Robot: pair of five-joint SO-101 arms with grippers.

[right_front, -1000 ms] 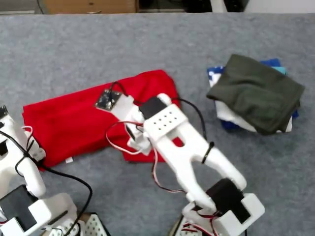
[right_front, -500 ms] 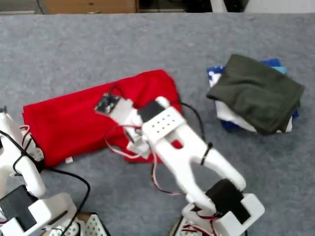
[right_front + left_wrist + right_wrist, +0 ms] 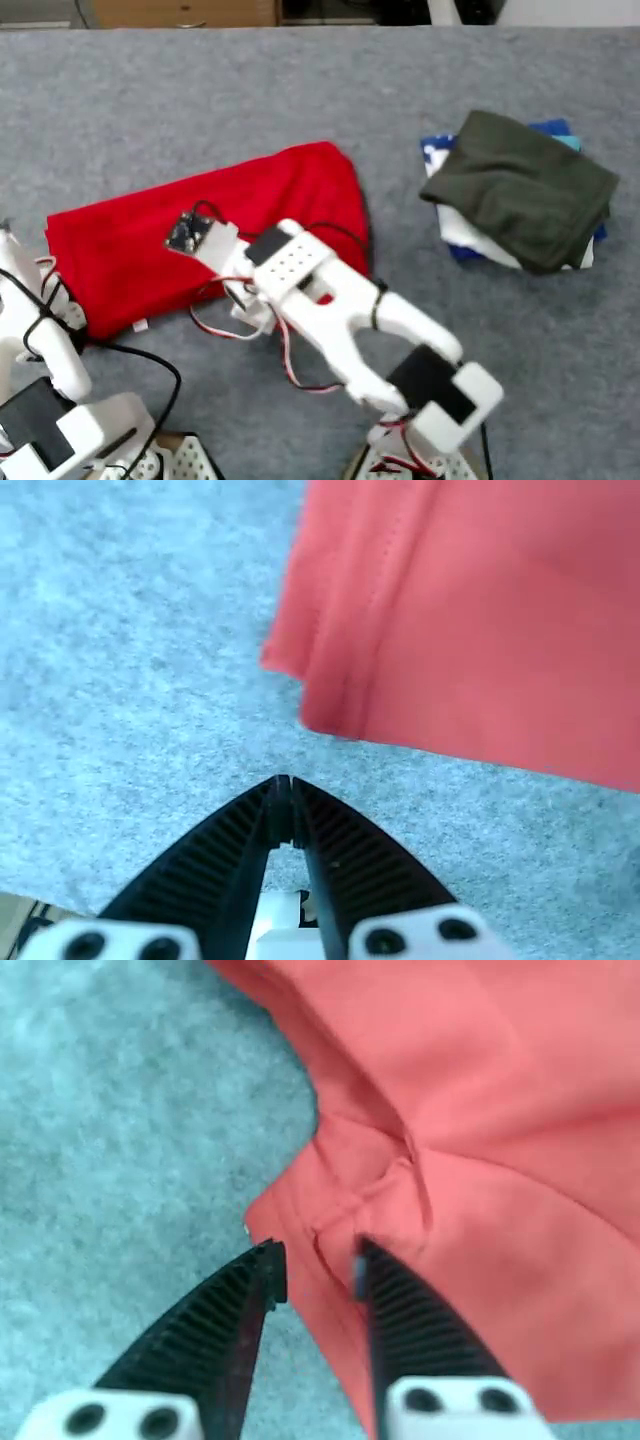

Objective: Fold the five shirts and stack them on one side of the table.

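A red shirt point(image 3: 200, 235) lies folded into a long strip across the left half of the grey table point(image 3: 300, 90). My right arm point(image 3: 290, 265) stretches over the strip's near edge. Its gripper point(image 3: 315, 1260) is open, one finger over the red cloth point(image 3: 480, 1160) and the other at the cloth's edge by a crumpled corner. My left gripper point(image 3: 285, 795) is shut and empty over bare table, just short of the shirt's point(image 3: 470, 610) hemmed corner. A folded stack point(image 3: 520, 190) with a dark green shirt on top sits at the right.
White and blue shirts point(image 3: 455, 240) show beneath the green one in the stack. The left arm point(image 3: 30, 300) and its cables stand at the near left corner. A wooden cabinet point(image 3: 180, 12) runs behind the table's far edge.
My right arm has swung to the left along the red shirt's near edge, lower over the cloth. The left arm has barely shifted.
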